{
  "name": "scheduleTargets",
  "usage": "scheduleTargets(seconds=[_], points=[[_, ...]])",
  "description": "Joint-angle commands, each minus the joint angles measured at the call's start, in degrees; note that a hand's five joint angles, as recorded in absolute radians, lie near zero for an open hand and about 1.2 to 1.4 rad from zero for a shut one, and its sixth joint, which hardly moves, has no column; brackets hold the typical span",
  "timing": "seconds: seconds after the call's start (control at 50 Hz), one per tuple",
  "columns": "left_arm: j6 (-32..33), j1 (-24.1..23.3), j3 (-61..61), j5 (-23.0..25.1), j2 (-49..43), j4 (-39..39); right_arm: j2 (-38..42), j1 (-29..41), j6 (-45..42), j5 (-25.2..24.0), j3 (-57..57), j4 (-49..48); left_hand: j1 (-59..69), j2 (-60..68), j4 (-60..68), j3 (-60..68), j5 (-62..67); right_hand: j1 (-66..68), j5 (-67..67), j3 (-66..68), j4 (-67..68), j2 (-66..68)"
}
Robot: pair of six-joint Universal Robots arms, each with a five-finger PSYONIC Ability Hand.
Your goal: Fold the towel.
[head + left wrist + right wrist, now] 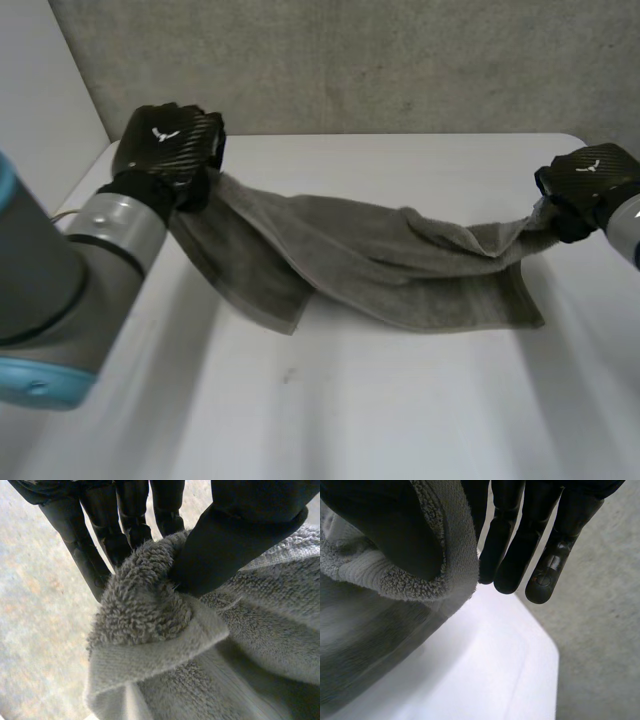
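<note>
Grey terry-cloth towel (400, 262) hangs stretched between my two hands, sagging in the middle so that its lower folds lie on the white table (350, 410). My black left hand (168, 145) pinches one bunched end between thumb and fingers, raised over the table's far left. My black right hand (590, 185) pinches the opposite end the same way, at the table's right edge.
</note>
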Motion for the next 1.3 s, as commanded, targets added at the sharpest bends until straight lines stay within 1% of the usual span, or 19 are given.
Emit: scheduleTargets(seconds=[0.02, 0.08, 0.16, 0.32, 0.36, 0.38, 0.42, 0.44, 0.46, 0.48, 0.52, 0.54, 0.58, 0.62, 0.7, 0.84, 0.96, 1.14, 1.3], points=[[0.4, 8.5, -0.3, 7.2, 5.3, -17.3, -2.4, -1.6, -0.6, -1.3, -6.8, 21.3, 14.1, 10.3, 10.3, 10.4, 12.0, 18.4, 15.8, 11.9, 11.4, 12.9], [2.2, 10.6, -0.7, 9.1, 5.1, -20.5, 0.0, -2.2, -0.7, -1.9, -8.5, 25.9, 14.1, 10.3, 10.3, 10.4, 12.0, 18.4, 15.8, 11.9, 11.4, 12.9], [4.8, 10.9, -1.1, 9.5, 3.6, -19.9, 4.2, -2.7, -0.9, -3.3, -9.0, 26.2, 14.1, 10.3, 10.3, 10.4, 12.0, 18.4, 15.8, 11.9, 11.4, 12.9], [8.1, 11.0, 1.7, 9.6, -7.2, -11.5, 13.1, -1.1, 0.2, -3.6, -15.2, 20.3, 14.1, 10.3, 10.3, 10.4, 12.0, 18.4, 15.8, 11.9, 11.4, 12.9], [7.7, 10.9, 5.5, 9.6, -9.7, -4.8, 14.6, 0.5, 2.4, -3.6, -19.5, 13.8, 14.1, 10.3, 10.3, 10.4, 12.0, 18.4, 15.8, 11.9, 11.4, 12.9], [7.7, 10.9, 5.5, 9.6, -9.8, -4.8, 14.6, 0.6, 2.4, -3.6, -19.5, 13.7, 14.1, 10.3, 10.3, 10.4, 12.0, 18.4, 15.8, 11.9, 11.4, 12.9], [6.9, 10.8, 9.9, 9.6, -11.0, 5.7, 15.2, 2.3, 7.5, -3.0, -25.3, 3.2, 14.1, 10.3, 10.3, 10.4, 12.0, 18.4, 15.8, 11.9, 11.4, 12.9], [6.9, 10.8, 9.9, 9.6, -11.0, 5.8, 15.2, 2.3, 7.6, -3.0, -25.4, 3.1, 14.1, 10.3, 10.3, 10.4, 12.0, 18.4, 15.8, 11.9, 11.4, 12.9], [5.7, 10.8, 11.5, 9.6, -11.0, 12.5, 15.0, 2.8, 11.0, -2.3, -27.5, -4.4, 14.1, 10.3, 10.3, 10.4, 12.0, 18.4, 15.8, 11.9, 11.4, 12.9], [5.7, 10.8, 11.5, 9.6, -11.0, 12.5, 15.0, 2.8, 11.0, -2.3, -27.5, -4.5, 14.1, 10.3, 10.3, 10.4, 12.0, 18.4, 15.8, 11.9, 11.4, 12.9], [1.3, 11.0, 12.8, 9.7, -10.3, 27.7, 13.2, 3.5, 17.6, 0.2, -28.5, -21.3, 14.1, 10.3, 10.3, 10.4, 12.0, 18.4, 15.8, 11.9, 11.4, 12.9], [1.3, 11.0, 12.8, 9.7, -10.3, 27.8, 13.2, 3.5, 17.6, 0.2, -28.5, -21.4, 14.1, 10.3, 10.3, 10.4, 12.0, 18.4, 15.8, 11.9, 11.4, 12.9], [-3.6, 11.8, 12.5, 9.2, -9.2, 40.2, 9.4, 3.6, 21.4, 3.0, -26.4, -34.6, 14.1, 10.3, 10.3, 10.4, 12.0, 18.4, 15.8, 11.9, 11.4, 12.9], [-4.9, 12.4, 12.0, 9.2, -8.4, 41.2, 7.9, 3.6, 21.5, 3.7, -25.0, -36.9, 14.1, 10.3, 10.3, 10.4, 12.0, 18.4, 15.8, 11.9, 11.4, 12.9], [-5.2, 12.8, 10.1, 9.4, -6.9, 37.3, 6.6, 3.6, 21.2, 3.7, -23.4, -34.4, 14.1, 10.3, 10.3, 10.4, 12.0, 18.4, 15.8, 11.9, 11.4, 12.9], [-5.2, 13.5, 3.9, 9.7, -6.5, 23.5, 6.8, 3.8, 19.0, -1.1, -21.5, -14.3, 14.1, 10.3, 10.3, 10.4, 12.0, 18.4, 15.8, 11.9, 11.4, 12.9], [-5.1, 13.9, -2.2, 9.9, -2.9, 16.2, 6.1, 4.8, 12.8, -1.0, -20.5, -3.0, 14.1, 10.3, 10.3, 10.4, 12.0, 18.4, 15.8, 11.9, 11.4, 12.9], [-5.3, 14.5, -7.0, 9.9, 3.5, 15.8, 3.0, 4.9, 14.6, 0.3, -21.4, -0.9, 14.1, 10.3, 10.3, 10.4, 12.0, 18.4, 15.8, 11.9, 11.4, 12.9], [-4.8, 14.8, -8.1, 9.7, 0.3, 14.9, 13.9, 4.8, 12.4, 1.6, -23.1, -1.4, 14.1, 10.3, 10.3, 10.4, 12.0, 18.4, 15.8, 11.9, 11.4, 12.9]])
